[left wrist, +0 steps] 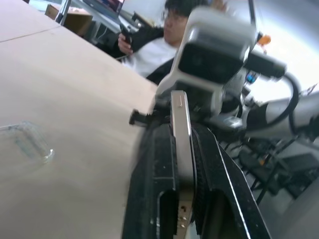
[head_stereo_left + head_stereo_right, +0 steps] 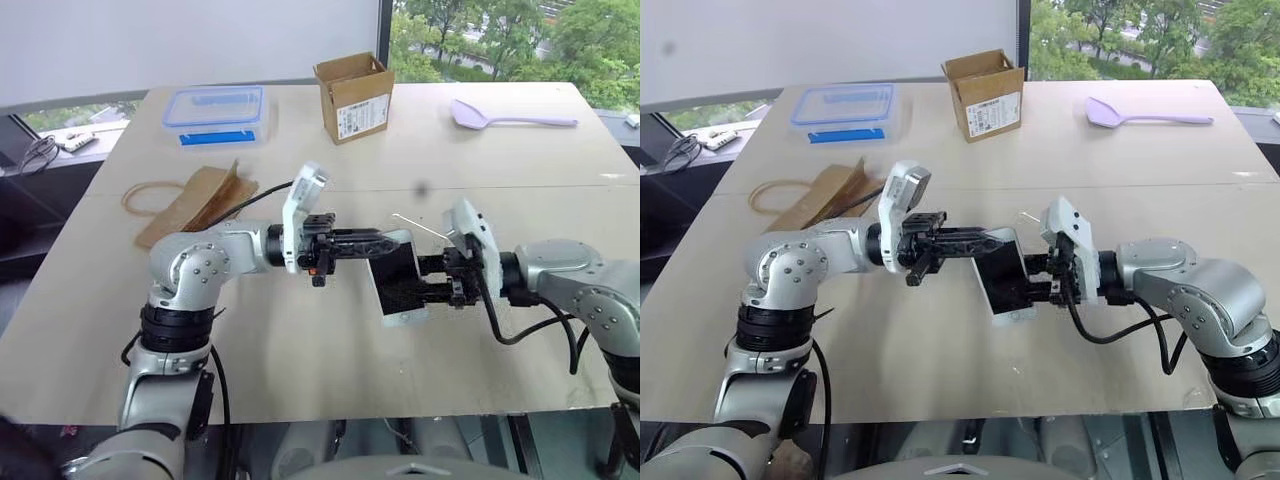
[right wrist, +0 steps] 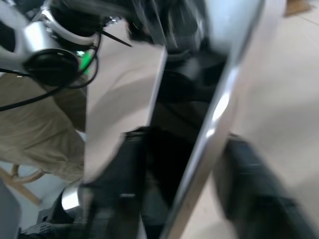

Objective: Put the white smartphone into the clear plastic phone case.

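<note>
While the white smartphone [image 2: 398, 283] hangs edge-up above mid-table, the left gripper [image 2: 385, 242] pinches its upper edge tight, apparently taking it over. From three o'clock, the right gripper [image 2: 432, 281] flanks it, jaws partly spread, no clear grip. At one o'clock, the clear plastic phone case [image 2: 421, 229] lies nearby, empty.

One white smartphone [image 2: 398, 282] at the centre of the frame. One clear plastic phone case [image 1: 27, 143]. Two robot hands: the left hand [image 2: 375, 243] and the right hand [image 2: 428, 283]. One worktop [image 2: 300, 340]. One clear food box [image 2: 215, 115] at upper left. One cardboard box [image 2: 353, 97] at top centre. One lilac spoon [image 2: 505, 117] at upper right. One brown paper bag [image 2: 190, 203] at left. Two people [image 1: 157, 42].
</note>
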Available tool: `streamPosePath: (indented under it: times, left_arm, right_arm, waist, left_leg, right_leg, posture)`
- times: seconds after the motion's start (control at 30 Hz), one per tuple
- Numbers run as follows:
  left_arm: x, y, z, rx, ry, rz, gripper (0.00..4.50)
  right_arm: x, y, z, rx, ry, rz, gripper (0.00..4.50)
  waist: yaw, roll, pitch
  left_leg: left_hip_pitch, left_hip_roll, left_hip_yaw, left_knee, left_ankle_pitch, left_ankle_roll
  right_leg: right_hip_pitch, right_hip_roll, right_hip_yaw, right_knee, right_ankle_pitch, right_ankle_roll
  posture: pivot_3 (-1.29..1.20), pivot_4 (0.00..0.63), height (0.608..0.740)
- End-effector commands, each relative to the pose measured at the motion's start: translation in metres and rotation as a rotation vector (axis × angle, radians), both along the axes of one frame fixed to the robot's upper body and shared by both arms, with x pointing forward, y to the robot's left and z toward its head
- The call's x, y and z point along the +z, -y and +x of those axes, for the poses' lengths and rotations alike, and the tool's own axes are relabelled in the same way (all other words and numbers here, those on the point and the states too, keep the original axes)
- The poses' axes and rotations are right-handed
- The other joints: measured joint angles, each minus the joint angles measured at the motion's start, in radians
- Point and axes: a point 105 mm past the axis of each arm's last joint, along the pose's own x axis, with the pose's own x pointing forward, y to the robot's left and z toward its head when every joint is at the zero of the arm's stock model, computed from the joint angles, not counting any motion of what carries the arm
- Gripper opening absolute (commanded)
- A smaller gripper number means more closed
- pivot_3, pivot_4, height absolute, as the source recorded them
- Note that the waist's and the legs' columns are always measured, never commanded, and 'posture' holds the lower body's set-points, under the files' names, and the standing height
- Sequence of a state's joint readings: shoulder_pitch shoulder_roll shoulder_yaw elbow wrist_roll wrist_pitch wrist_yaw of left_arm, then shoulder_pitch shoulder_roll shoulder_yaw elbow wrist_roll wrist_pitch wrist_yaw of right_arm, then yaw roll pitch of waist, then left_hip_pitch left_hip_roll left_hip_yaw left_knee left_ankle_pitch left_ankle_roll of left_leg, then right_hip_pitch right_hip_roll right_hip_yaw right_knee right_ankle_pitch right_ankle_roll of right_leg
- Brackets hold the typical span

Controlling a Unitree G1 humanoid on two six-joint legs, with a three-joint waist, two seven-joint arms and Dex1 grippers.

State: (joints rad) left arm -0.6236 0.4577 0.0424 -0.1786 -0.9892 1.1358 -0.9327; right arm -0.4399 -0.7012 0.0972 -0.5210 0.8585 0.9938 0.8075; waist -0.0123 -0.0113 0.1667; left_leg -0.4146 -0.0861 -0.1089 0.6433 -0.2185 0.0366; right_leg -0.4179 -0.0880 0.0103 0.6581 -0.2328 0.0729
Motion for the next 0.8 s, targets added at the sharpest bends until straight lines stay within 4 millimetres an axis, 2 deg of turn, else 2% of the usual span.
streamPosePath:
  times: [0.03, 0.13, 0.27, 0.43, 0.53, 0.6, 0.8]
  left_arm:
    - [0.013, -0.011, 0.016, 0.113, -0.023, -0.078, 0.00]
    - [0.007, -0.021, 0.041, 0.307, -0.079, -0.090, 0.00]
    - [-0.016, -0.023, 0.056, 0.484, -0.123, 0.014, 0.00]
    - [-0.018, -0.019, 0.059, 0.564, -0.176, -0.013, 0.00]
    - [-0.015, -0.016, 0.061, 0.587, -0.174, -0.017, 0.00]
    - [-0.013, -0.013, 0.061, 0.585, -0.166, -0.022, 0.00]
    - [-0.010, -0.006, 0.055, 0.555, -0.147, -0.020, 0.00]
  right_arm:
    - [0.012, 0.013, 0.017, -0.158, 0.151, -0.008, 3.39]
    - [0.021, 0.029, 0.034, -0.341, 0.284, -0.051, 3.39]
    - [0.029, 0.035, 0.036, -0.459, 0.339, -0.092, 3.39]
    - [0.020, 0.013, 0.037, -0.491, 0.343, -0.173, 3.39]
    - [0.012, -0.006, 0.031, -0.416, 0.285, -0.159, 3.39]
    - [0.009, -0.013, 0.028, -0.386, 0.258, -0.145, 4.41]
    - [0.002, -0.011, 0.041, -0.467, 0.264, -0.195, 4.47]
  waist:
    - [0.001, 0.000, 0.000]
    - [0.002, 0.000, 0.000]
    - [0.004, 0.000, 0.000]
    - [0.002, 0.000, 0.000]
    - [0.002, 0.000, 0.000]
    - [0.003, 0.000, 0.000]
    - [0.003, 0.000, 0.000]
  left_leg:
    - [0.000, 0.000, 0.000, 0.000, 0.000, 0.000]
    - [0.000, 0.000, 0.000, 0.000, 0.001, -0.001]
    - [0.000, 0.000, 0.000, 0.001, 0.001, -0.003]
    - [0.000, 0.000, 0.000, 0.001, 0.002, -0.004]
    - [0.000, 0.000, 0.000, 0.001, 0.002, -0.004]
    - [0.000, 0.000, 0.000, 0.001, 0.002, -0.004]
    - [0.000, -0.001, 0.001, 0.001, 0.002, -0.004]
  right_leg:
    - [0.000, 0.000, 0.000, 0.000, 0.000, 0.000]
    - [0.000, 0.000, 0.000, 0.000, 0.000, 0.000]
    - [0.000, -0.001, 0.003, 0.000, 0.000, 0.000]
    - [-0.001, -0.001, 0.005, 0.000, 0.000, 0.000]
    - [-0.001, -0.001, 0.004, 0.001, 0.000, 0.000]
    - [0.000, 0.000, 0.004, 0.001, 0.000, 0.000]
    - [0.000, 0.000, 0.002, 0.001, 0.000, 0.000]
  posture:
    - [0.00, 0.150, 0.740]
    - [0.00, 0.150, 0.740]
    - [0.00, 0.150, 0.740]
    - [0.00, 0.150, 0.740]
    - [0.00, 0.150, 0.740]
    - [0.00, 0.150, 0.740]
    - [0.00, 0.150, 0.740]
